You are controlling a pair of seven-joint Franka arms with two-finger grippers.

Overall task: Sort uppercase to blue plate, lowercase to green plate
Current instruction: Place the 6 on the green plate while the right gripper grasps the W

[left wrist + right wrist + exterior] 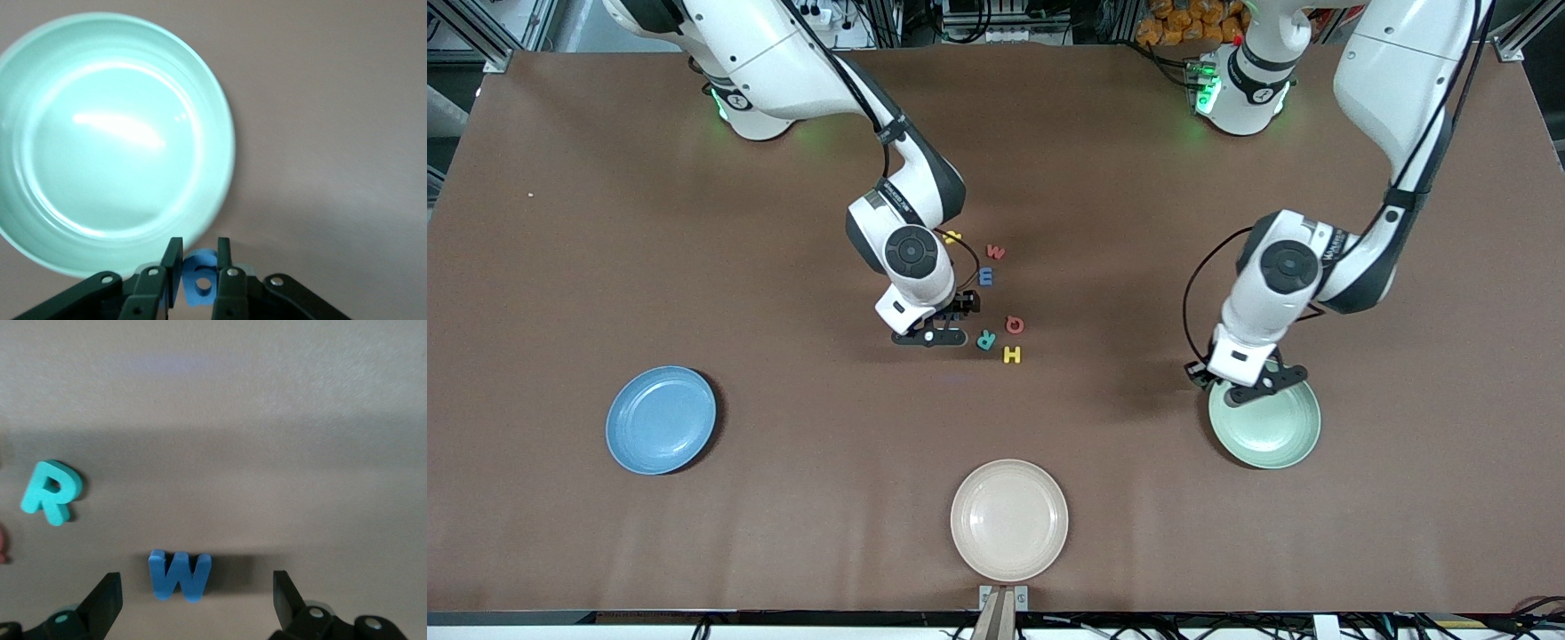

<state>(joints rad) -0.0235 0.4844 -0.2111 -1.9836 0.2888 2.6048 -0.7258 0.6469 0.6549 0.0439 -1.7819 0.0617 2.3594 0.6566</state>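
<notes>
Between the right gripper's [193, 603] spread jaws lies the blue W [179, 575].

robotics lab. two white arms are bolted to a brown-covered desk [605, 222]. aluminium framing [480, 36] and cable bundles [978, 18] line its edge.

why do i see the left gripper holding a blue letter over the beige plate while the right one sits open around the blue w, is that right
Not quite: the plate is wrong. The left gripper, shut on a blue letter, hangs at the rim of the green plate, not the beige plate; the left wrist view and front view show it. The rest holds: the right gripper is open around the blue W.
</notes>
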